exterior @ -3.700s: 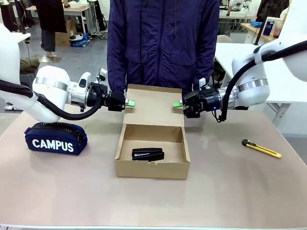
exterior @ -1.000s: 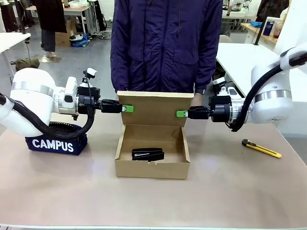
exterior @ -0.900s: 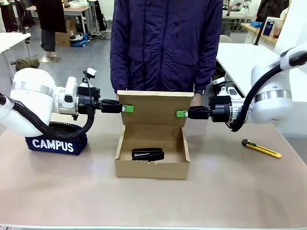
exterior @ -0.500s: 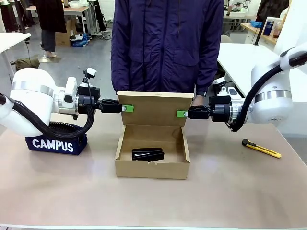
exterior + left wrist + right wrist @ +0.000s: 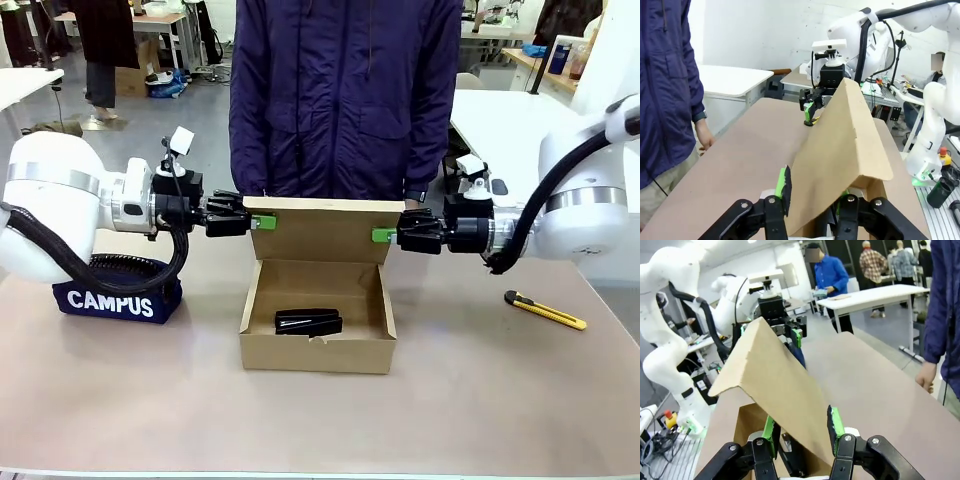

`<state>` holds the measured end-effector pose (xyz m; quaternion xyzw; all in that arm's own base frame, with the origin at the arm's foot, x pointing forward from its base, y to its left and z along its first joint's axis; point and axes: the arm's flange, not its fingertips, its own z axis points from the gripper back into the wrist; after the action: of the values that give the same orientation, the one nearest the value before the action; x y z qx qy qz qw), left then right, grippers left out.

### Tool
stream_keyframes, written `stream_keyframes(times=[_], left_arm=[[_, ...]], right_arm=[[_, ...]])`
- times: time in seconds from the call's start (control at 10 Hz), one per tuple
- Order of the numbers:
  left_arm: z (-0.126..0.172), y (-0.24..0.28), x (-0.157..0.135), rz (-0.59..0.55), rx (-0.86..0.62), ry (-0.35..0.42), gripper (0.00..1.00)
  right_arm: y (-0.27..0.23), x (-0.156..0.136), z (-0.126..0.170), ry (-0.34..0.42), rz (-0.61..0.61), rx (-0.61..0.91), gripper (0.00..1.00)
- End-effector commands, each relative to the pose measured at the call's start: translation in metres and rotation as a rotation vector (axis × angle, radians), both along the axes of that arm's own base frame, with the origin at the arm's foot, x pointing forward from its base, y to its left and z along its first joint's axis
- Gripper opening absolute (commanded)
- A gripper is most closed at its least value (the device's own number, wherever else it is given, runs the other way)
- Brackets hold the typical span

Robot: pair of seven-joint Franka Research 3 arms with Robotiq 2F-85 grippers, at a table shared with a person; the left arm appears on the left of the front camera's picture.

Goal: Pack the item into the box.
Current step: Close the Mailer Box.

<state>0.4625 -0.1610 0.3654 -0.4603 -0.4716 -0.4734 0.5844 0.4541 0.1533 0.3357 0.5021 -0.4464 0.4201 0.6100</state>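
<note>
Beige table [image 5: 480, 400] runs across the near ground, and a workshop with other tables lies beyond it. At its middle, the left fingers [image 5: 785, 186] stand on either side of the left edge of the flap lid [image 5: 320, 232]. One green pad sits right at the cardboard, while the other is hidden behind it, so whether they press the flap or stand just off it cannot be told. The right fingers [image 5: 834, 426] are closed on the flap's opposite edge, with the cardboard running down between their two green pads. Both white arms reach in level from the sides, their wrists pointing at each other across the flap.

The flap rises from the far wall of the box [image 5: 318, 356], whose top lies open. Inside, on the floor toward the front and left, the black stapler [image 5: 309, 322] lies flat, well below both sets of fingers and touched by neither.

A navy "CAMPUS" pouch [image 5: 115, 291] sits left of the box, under the left arm. A yellow-and-black utility knife [image 5: 545, 311] lies well apart to the right. Behind the flap, at the far side of the table, stands a person [image 5: 345, 95] in a dark blue jacket, one hand [image 5: 926, 376] hanging near the table's edge
</note>
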Motion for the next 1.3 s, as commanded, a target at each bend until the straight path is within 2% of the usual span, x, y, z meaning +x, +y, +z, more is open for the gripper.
stream_keyframes(times=[0.0, 0.1, 0.2, 0.3, 0.7, 0.9, 1.2], left_arm=[[-0.006, -0.001, -0.015, 0.006, -0.032, -0.042, 0.50], [-0.006, -0.001, -0.017, 0.000, -0.037, -0.046, 0.56], [-0.005, -0.001, -0.019, 0.001, -0.039, -0.050, 1.00], [-0.005, 0.000, -0.021, -0.006, -0.036, -0.061, 1.00], [-0.001, 0.011, -0.039, -0.066, -0.035, -0.094, 1.00], [0.002, 0.025, -0.051, -0.086, 0.013, -0.109, 1.00], [0.008, 0.064, -0.064, -0.031, 0.036, -0.113, 1.00]], right_arm=[[-0.004, -0.020, -0.002, -0.094, -0.006, 0.049, 0.52], [-0.005, -0.027, 0.002, -0.130, 0.007, 0.060, 0.56], [-0.004, -0.033, 0.006, -0.158, 0.013, 0.065, 0.89], [-0.005, -0.037, 0.008, -0.177, 0.019, 0.062, 1.00], [-0.017, -0.045, 0.001, -0.171, 0.033, 0.044, 1.00], [-0.039, -0.052, -0.001, -0.165, 0.030, 0.038, 1.00], [-0.076, -0.061, 0.003, -0.182, -0.059, 0.100, 1.00]])
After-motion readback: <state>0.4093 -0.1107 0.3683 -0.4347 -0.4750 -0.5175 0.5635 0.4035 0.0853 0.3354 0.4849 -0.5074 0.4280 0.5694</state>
